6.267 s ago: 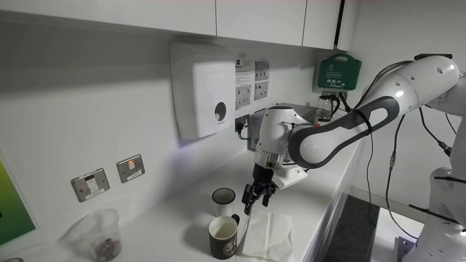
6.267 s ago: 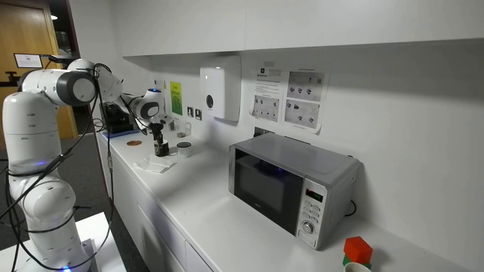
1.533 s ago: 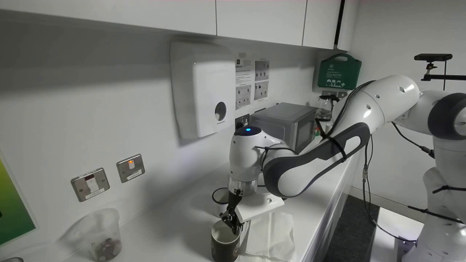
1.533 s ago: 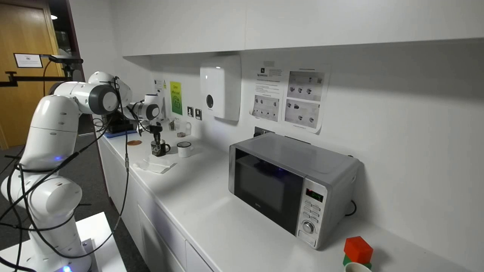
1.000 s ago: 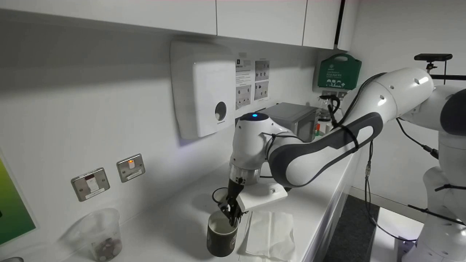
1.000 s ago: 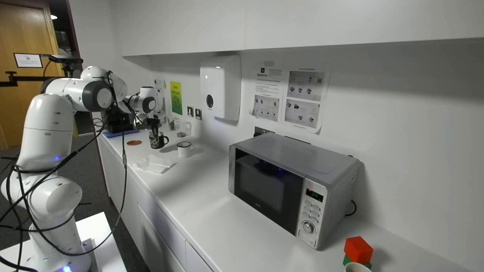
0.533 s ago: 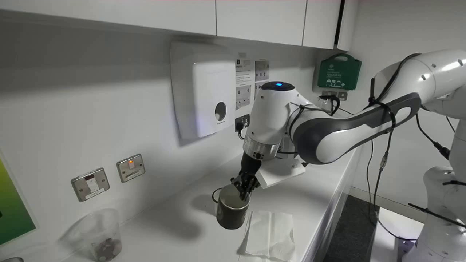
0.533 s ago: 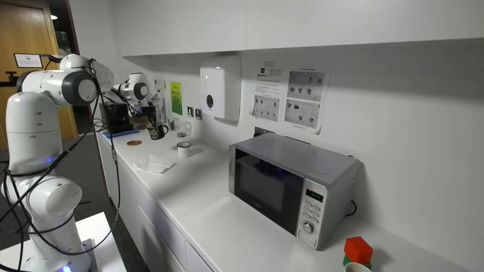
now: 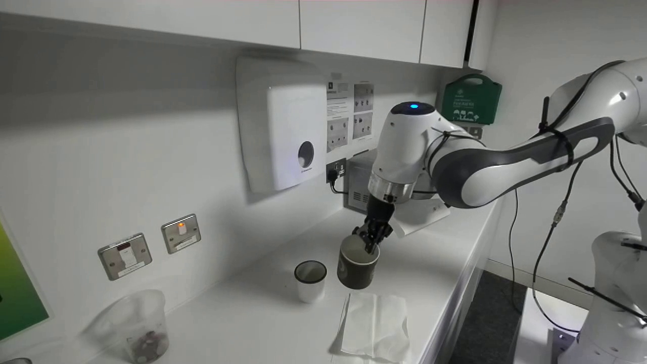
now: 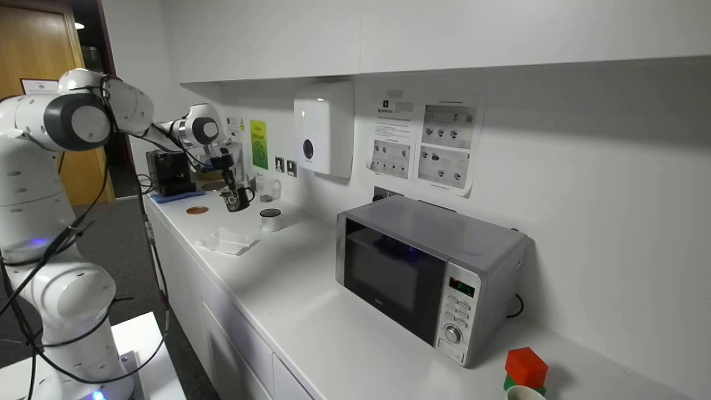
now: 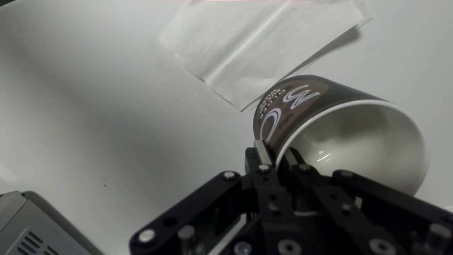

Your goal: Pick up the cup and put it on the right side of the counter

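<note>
My gripper (image 11: 277,147) is shut on the wall of the cup (image 11: 325,91), a dark mug with a pale rim and lettering. One finger is inside the mug and one outside. Tilted, the cup (image 9: 356,270) hangs from the gripper (image 9: 371,246) above the white counter (image 9: 237,318), beyond the paper towel in that exterior view. Its handle shows on the wall side of the cup (image 10: 239,201) in an exterior view, where the gripper (image 10: 232,189) comes down from above.
A short white cup (image 9: 310,290) stands near the held mug. The paper towel (image 9: 376,323) lies flat close by. Against the wall sits the microwave (image 10: 389,278), with red and green blocks (image 10: 526,368) past it. A clear plastic cup (image 9: 141,323) stands by the wall.
The gripper, open beside the cup in the oldest frames, has shut on its rim. Over the last second it has lifted the cup, tilting it, and carried it towards the microwave side.
</note>
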Motion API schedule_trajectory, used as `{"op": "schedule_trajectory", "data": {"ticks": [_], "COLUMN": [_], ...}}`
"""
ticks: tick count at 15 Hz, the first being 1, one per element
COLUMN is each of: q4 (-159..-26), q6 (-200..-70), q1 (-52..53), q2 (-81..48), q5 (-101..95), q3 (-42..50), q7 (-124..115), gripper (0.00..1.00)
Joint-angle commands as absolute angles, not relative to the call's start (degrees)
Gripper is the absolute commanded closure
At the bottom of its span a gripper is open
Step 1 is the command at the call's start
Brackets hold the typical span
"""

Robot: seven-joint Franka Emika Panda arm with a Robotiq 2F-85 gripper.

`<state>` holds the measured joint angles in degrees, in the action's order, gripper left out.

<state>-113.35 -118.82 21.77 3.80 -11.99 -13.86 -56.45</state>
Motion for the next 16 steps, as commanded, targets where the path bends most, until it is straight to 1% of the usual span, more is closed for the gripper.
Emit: {"op": "schedule_trajectory", "data": {"ticks": [1, 8, 15, 16], "q4": [-121.29, -131.71, -139.47, -136.55], "q6": [-119.87, -121.30, -125.24, -122.45], "q1": [17.68, 11.01, 5.88, 5.26], "q2": [13.07, 22.45, 27.78, 24.24], "q5": [-9.81, -2.49, 6.05, 3.68], "q3": [-13.91, -10.37, -6.88, -8.80], "q7": [-52.74, -48.27, -47.61, -48.37], "gripper": [0.98, 0.98, 0.98, 0.91]}}
